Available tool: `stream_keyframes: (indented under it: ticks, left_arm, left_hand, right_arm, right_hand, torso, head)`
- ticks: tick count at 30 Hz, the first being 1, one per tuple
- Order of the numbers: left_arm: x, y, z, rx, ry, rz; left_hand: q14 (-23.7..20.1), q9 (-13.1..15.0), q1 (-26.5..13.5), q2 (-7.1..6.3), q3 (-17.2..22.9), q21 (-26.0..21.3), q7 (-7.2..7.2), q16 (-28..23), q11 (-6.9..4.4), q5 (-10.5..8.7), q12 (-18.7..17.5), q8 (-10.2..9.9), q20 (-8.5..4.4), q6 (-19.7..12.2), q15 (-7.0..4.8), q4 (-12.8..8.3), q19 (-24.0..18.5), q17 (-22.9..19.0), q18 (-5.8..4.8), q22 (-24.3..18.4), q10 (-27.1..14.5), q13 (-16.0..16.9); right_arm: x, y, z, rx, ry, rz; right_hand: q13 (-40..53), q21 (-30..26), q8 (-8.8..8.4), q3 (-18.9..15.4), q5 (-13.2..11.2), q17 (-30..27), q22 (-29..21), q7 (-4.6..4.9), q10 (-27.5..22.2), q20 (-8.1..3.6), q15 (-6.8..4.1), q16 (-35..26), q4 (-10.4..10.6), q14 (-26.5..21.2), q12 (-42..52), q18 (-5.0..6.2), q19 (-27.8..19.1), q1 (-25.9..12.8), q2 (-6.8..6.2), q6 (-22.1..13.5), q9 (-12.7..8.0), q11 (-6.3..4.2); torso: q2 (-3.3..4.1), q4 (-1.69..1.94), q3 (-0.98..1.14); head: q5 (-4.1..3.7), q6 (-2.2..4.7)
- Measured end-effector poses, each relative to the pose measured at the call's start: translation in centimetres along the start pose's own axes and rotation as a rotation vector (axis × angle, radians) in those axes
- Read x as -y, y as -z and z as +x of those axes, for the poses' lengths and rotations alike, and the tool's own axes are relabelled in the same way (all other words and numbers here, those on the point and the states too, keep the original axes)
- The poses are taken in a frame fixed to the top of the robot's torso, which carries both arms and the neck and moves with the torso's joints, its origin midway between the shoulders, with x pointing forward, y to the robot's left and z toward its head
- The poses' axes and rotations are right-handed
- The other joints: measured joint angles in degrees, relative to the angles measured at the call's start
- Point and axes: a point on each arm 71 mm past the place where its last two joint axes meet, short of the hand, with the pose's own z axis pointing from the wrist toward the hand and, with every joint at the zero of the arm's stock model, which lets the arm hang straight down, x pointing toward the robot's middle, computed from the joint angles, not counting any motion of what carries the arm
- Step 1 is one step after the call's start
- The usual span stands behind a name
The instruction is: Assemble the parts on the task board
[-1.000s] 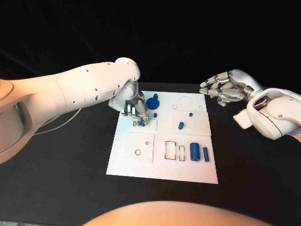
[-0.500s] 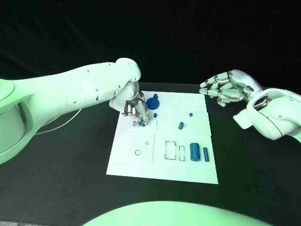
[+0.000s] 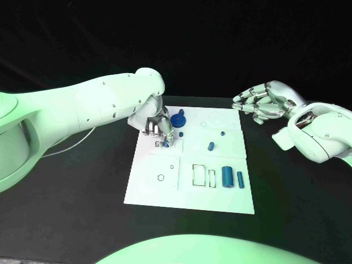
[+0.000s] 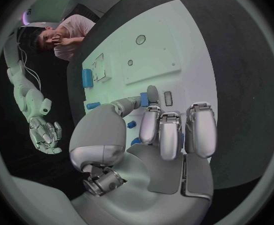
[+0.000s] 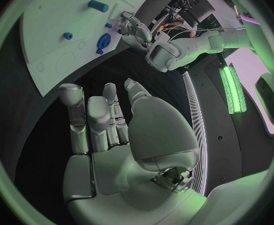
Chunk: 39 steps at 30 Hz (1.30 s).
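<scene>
Black desk [image 3: 81, 220] carries the white task board [image 3: 224, 198] in its middle, the board lying flat and running from the near side toward the far edge. White left arm [image 3: 73, 121] reaches in over the board's far left part, and its bulk hides the desk beside that corner. The left hand [image 3: 159, 124] points down at the board there, its fingers [image 4: 168, 135] drawn close together with their tips at a small blue part [image 3: 165, 143] on the board; whether they actually pinch it cannot be told from either view. The right hand [image 3: 262, 103] hangs above the desk just off the board's far right corner, well apart from every part, its fingers [image 5: 90, 120] loosely curled and holding nothing. Near the board's front right lie a thick blue cylinder [image 3: 226, 177] and, just beside it, a thinner blue bar [image 3: 240, 179], both next to two empty rectangular slots [image 3: 199, 175]. A blue knob-shaped part [image 3: 179, 117] stands close by the left hand on the far side. Between the two groups sit a short blue peg [image 3: 211, 146] and a tiny blue stud [image 3: 222, 133].
</scene>
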Motion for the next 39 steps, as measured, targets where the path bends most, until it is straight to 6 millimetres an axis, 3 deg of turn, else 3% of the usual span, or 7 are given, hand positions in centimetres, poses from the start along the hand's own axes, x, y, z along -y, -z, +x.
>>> stream_keyframes:
  ticks: [5,16,39]
  left_arm:
    - [-0.01,-0.02,-0.02,0.001,0.000,-0.001]
    - [-0.09,-0.04,-0.08,0.003,0.001,-0.004]
    - [-0.37,-0.28,-0.02,0.004,-0.002,-0.018]
  left_hand:
    - [0.0,0.5,0.0,0.00,-0.9,0.0,0.01,0.0,0.00,0.00,0.0,-1.0,0.00,0.0,0.00,-0.8,0.0,0.0,0.00,0.0,0.0,0.2]
    - [0.0,1.2,0.0,0.00,-4.7,0.0,-1.54,0.0,0.00,0.00,0.0,-2.0,0.00,1.9,0.00,1.3,0.0,0.0,0.00,0.0,0.0,0.3]
    - [0.2,2.6,-1.0,-1.00,-11.1,0.0,-1.74,0.0,0.00,0.06,0.0,-3.3,0.00,3.2,-0.20,4.5,0.0,0.0,0.00,0.0,0.0,0.3]
  right_arm:
    - [-0.01,0.02,0.00,0.000,0.000,-0.001]
    - [-0.02,0.07,-0.01,-0.001,0.001,-0.002]
    - [-0.02,0.12,-0.03,0.000,0.003,-0.003]
  right_hand:
    - [0.0,0.0,0.00,0.0,0.0,0.0,0.0,0.00,0.0,0.00,0.00,0.0,0.0,0.0,0.0,0.00,0.0,0.0,0.00,0.0,0.0,0.00]
    - [0.0,0.0,0.00,0.0,0.0,0.0,0.0,0.00,0.0,0.00,0.00,0.0,0.0,0.0,0.0,0.00,0.0,0.0,0.00,0.0,0.0,0.00]
    - [-0.1,-0.3,0.00,0.0,0.0,-0.2,-0.1,0.00,0.0,0.00,0.00,-0.2,0.0,0.0,0.0,0.00,0.0,0.0,0.00,0.0,0.0,0.00]
  torso:
    - [-0.01,0.00,0.00]
    - [0.00,0.03,-0.02]
    - [0.00,0.00,-0.02]
  head:
    - [0.00,-0.02]
    - [-0.10,0.03]
    - [-0.12,-0.08]
